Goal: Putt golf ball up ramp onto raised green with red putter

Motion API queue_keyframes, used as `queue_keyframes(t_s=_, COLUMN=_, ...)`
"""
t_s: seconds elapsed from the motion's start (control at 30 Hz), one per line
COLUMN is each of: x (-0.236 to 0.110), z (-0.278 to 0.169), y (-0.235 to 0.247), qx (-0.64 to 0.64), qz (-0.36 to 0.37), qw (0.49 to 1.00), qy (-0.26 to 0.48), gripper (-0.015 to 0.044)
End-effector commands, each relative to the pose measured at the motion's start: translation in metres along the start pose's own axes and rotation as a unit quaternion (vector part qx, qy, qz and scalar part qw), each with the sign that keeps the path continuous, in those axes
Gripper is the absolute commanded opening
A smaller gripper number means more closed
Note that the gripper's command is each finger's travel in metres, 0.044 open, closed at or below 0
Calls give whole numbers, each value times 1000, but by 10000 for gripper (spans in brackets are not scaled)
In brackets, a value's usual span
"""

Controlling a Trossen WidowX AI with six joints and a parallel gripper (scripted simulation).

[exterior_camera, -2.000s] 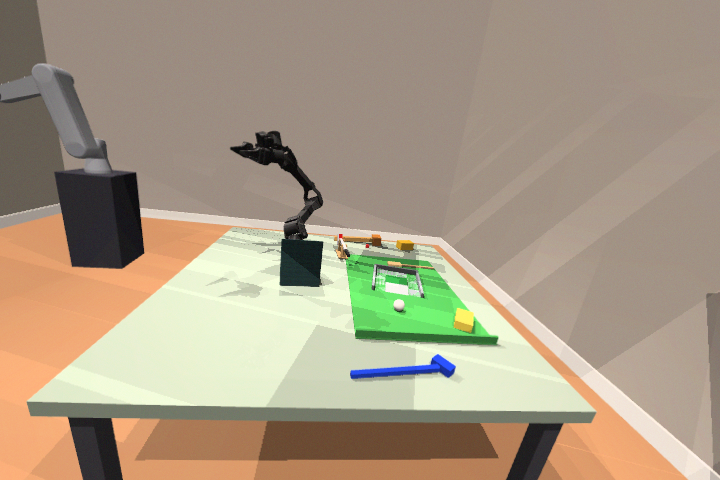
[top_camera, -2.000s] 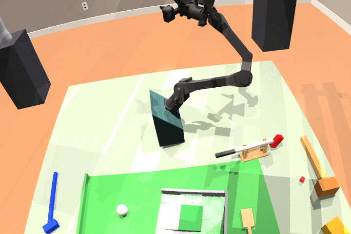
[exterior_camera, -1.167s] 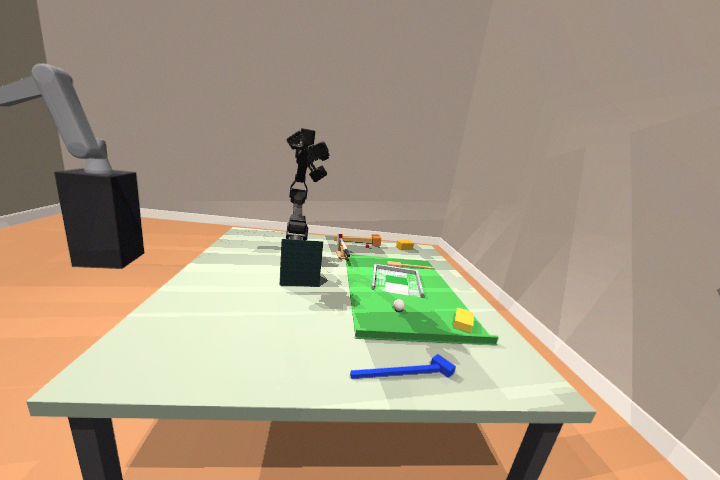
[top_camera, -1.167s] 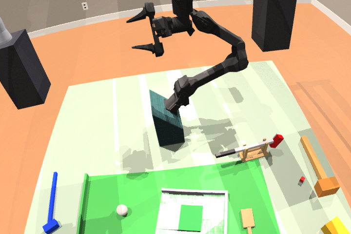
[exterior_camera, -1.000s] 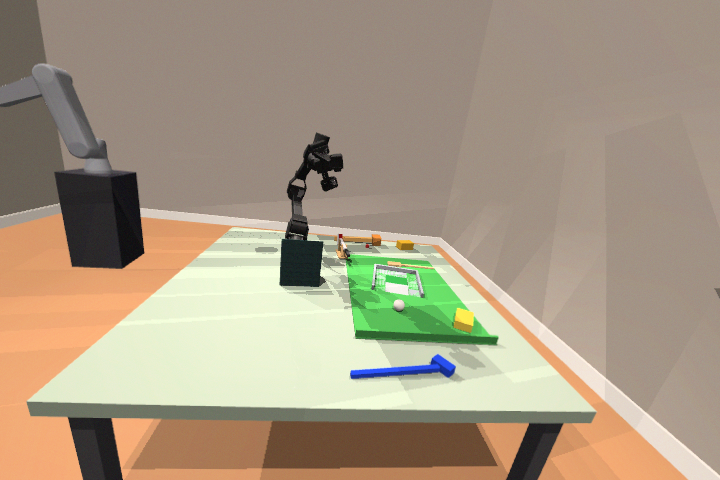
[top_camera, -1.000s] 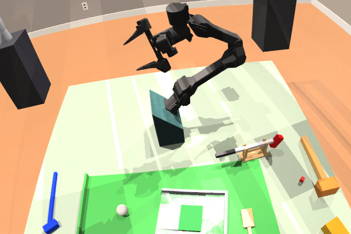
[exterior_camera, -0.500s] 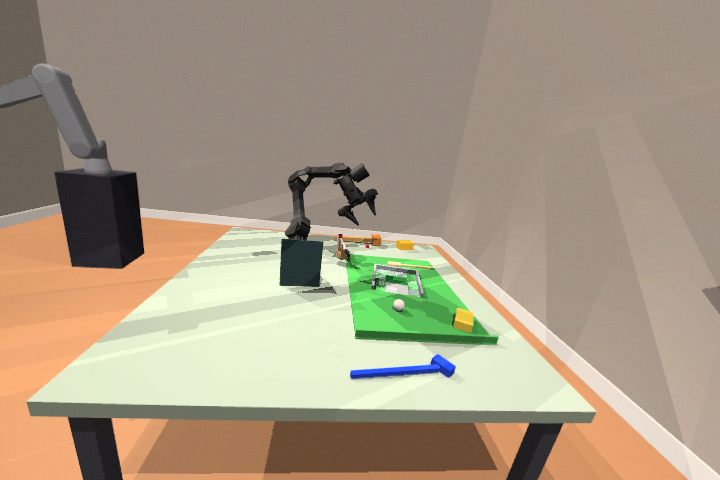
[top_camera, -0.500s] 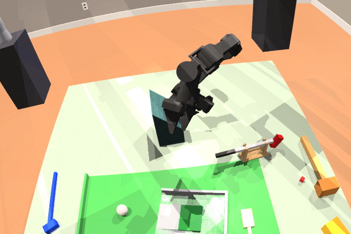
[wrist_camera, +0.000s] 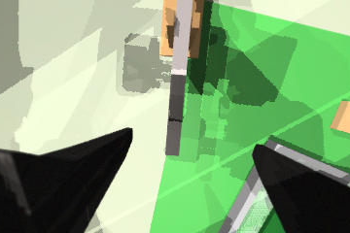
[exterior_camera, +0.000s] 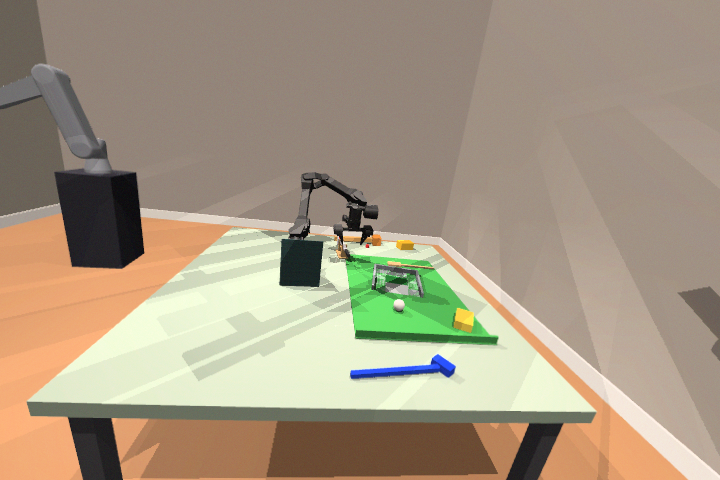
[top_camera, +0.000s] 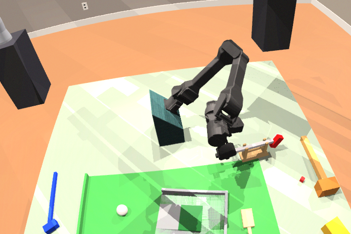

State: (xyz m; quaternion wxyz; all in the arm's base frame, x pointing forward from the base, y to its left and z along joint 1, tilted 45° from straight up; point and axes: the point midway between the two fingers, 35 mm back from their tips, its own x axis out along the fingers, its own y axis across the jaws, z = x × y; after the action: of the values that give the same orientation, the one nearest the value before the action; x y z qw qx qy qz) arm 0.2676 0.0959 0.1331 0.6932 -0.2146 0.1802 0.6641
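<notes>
Above the red putter [wrist_camera: 175, 104] handle end, spread fingers, empty

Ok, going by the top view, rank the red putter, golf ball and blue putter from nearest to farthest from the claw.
1. Red putter: on its wooden stand, grip end right at the open claw.
2. Golf ball: on the green, lower left.
3. Blue putter: far left table edge.

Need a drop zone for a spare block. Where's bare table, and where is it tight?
Bare: the table stretch between the dark teal box, the blue putter and the near edge. Also the green mat between its left lip and the golf ball. Crowded: around the wooden stand with the red putter, where the open gripper hovers; orange mallet beside.
</notes>
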Motion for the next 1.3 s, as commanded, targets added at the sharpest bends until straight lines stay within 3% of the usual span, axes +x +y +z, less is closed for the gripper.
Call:
queue_keyframes(t_s=0.0, x=12, z=7, y=10, qx=-14, qz=25, qw=999, qy=-25, gripper=440)
queue_keyframes(t_s=1.27, x=71, z=-7, y=15, qx=-15, qz=25, qw=999, qy=-27, gripper=440)
